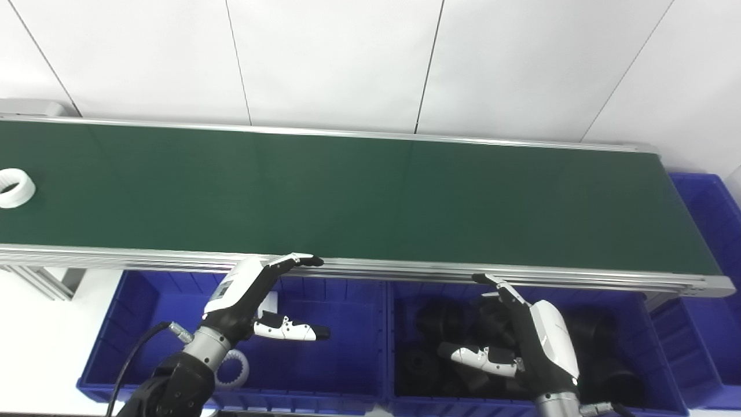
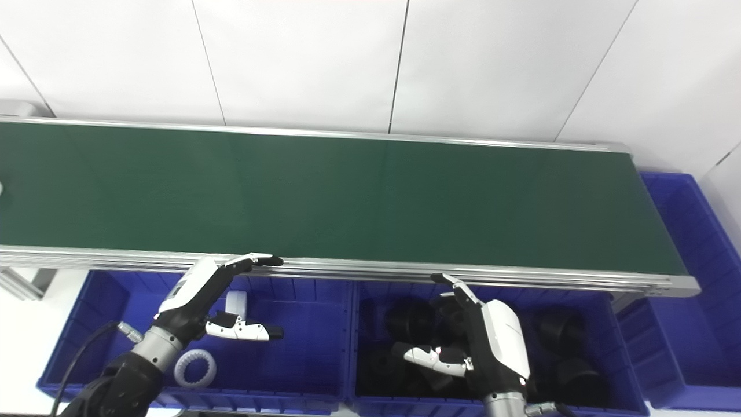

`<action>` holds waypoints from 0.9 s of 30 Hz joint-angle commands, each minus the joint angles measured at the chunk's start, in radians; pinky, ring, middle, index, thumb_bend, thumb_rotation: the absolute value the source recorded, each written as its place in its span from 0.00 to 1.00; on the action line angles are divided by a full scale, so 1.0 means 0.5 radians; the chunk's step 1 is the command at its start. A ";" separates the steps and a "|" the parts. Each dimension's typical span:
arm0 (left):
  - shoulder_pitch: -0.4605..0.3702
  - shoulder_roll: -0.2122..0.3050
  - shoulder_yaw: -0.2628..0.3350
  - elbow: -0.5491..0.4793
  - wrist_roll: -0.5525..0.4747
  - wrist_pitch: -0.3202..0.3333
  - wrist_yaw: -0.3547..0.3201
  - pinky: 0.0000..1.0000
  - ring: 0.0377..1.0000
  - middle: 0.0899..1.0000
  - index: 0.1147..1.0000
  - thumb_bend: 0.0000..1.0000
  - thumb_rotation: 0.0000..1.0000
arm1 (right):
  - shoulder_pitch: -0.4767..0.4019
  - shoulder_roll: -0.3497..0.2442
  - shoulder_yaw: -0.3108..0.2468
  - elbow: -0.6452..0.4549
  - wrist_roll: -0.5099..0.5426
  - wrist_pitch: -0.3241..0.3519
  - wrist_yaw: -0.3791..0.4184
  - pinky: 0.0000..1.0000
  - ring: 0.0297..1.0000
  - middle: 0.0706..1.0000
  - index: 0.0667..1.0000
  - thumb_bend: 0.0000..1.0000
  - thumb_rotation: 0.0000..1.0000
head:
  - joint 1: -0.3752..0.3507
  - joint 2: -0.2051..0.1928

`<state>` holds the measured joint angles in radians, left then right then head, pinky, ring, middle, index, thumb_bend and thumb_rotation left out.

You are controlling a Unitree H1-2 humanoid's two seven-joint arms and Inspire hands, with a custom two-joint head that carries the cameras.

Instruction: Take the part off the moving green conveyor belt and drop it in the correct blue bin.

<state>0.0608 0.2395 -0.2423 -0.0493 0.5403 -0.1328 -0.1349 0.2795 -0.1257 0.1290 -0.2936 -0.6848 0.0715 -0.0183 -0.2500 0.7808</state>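
A white ring-shaped part lies on the green conveyor belt at its far left end, half cut off by the picture's edge. My left hand hovers open over the left blue bin, fingertips at the belt's near rail, holding nothing. My right hand is open above the middle blue bin, also holding nothing. The left bin holds a white toothed ring; the middle bin holds several black parts.
A third blue bin stands at the belt's right end. The belt's aluminium near rail runs just above both hands. A white panelled wall rises behind the belt. A metal frame leg shows at the lower left.
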 commanded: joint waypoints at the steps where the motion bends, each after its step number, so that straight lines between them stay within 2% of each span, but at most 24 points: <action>1: -0.042 0.004 0.010 -0.023 0.002 -0.053 0.059 0.81 0.83 0.80 0.75 0.91 0.48 | -0.009 -0.006 -0.008 -0.057 -0.002 -0.006 -0.027 0.61 0.63 0.63 0.80 0.76 0.33 | 0.002 0.000; 16: -0.036 0.003 0.015 -0.032 -0.014 -0.044 0.053 0.78 0.83 0.80 0.75 0.92 0.48 | -0.007 -0.005 -0.009 -0.059 0.003 -0.021 -0.032 0.59 0.63 0.63 0.80 0.76 0.32 | 0.026 0.000; 19: -0.031 -0.009 0.009 -0.038 -0.005 -0.036 0.056 0.78 0.82 0.80 0.75 0.92 0.48 | -0.002 -0.018 -0.014 -0.061 -0.002 -0.023 -0.031 0.60 0.63 0.63 0.80 0.76 0.33 | 0.150 -0.029; 20: -0.028 -0.018 0.001 -0.036 0.011 -0.037 0.063 0.79 0.82 0.80 0.75 0.92 0.48 | 0.005 -0.025 -0.023 -0.059 0.009 -0.029 -0.033 0.60 0.63 0.63 0.80 0.76 0.33 | 0.281 -0.063; 21: -0.027 -0.024 -0.007 -0.033 0.023 -0.042 0.070 0.81 0.82 0.80 0.75 0.92 0.48 | 0.012 -0.031 -0.028 -0.060 0.015 -0.034 -0.036 0.60 0.63 0.63 0.80 0.76 0.34 | 0.281 -0.063; 22: -0.024 -0.036 -0.019 -0.027 0.045 -0.047 0.083 0.82 0.82 0.79 0.75 0.92 0.48 | 0.022 -0.043 -0.037 -0.058 0.026 -0.048 -0.041 0.60 0.63 0.63 0.80 0.76 0.34 | 0.417 -0.104; 23: -0.021 -0.045 -0.029 -0.021 0.061 -0.050 0.094 0.83 0.82 0.79 0.75 0.92 0.48 | 0.029 -0.053 -0.043 -0.056 0.033 -0.059 -0.045 0.60 0.62 0.63 0.80 0.76 0.35 | 0.445 -0.114; 24: -0.015 -0.066 -0.045 -0.008 0.087 -0.057 0.118 0.83 0.82 0.79 0.75 0.92 0.47 | 0.040 -0.067 -0.056 -0.060 0.042 -0.063 -0.044 0.59 0.62 0.63 0.80 0.77 0.35 | 0.600 -0.169; 25: -0.011 -0.081 -0.058 0.003 0.105 -0.060 0.138 0.83 0.83 0.79 0.75 0.92 0.48 | 0.047 -0.078 -0.065 -0.061 0.051 -0.065 -0.043 0.59 0.62 0.62 0.79 0.76 0.33 | 0.622 -0.178; 26: -0.003 -0.105 -0.077 0.011 0.131 -0.054 0.157 0.83 0.83 0.79 0.74 0.92 0.48 | 0.052 -0.097 -0.076 -0.053 0.065 -0.089 -0.054 0.59 0.62 0.62 0.79 0.76 0.33 | 0.727 -0.227; 27: 0.003 -0.127 -0.095 0.017 0.153 -0.045 0.171 0.84 0.83 0.79 0.75 0.92 0.48 | 0.053 -0.118 -0.085 -0.038 0.076 -0.120 -0.068 0.59 0.62 0.62 0.79 0.75 0.29 | 0.763 -0.247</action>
<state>0.0647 0.1909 -0.2777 -0.0291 0.6017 -0.1347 -0.0832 0.3046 -0.1659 0.0981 -0.2933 -0.6583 0.0667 -0.0204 0.1302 0.6582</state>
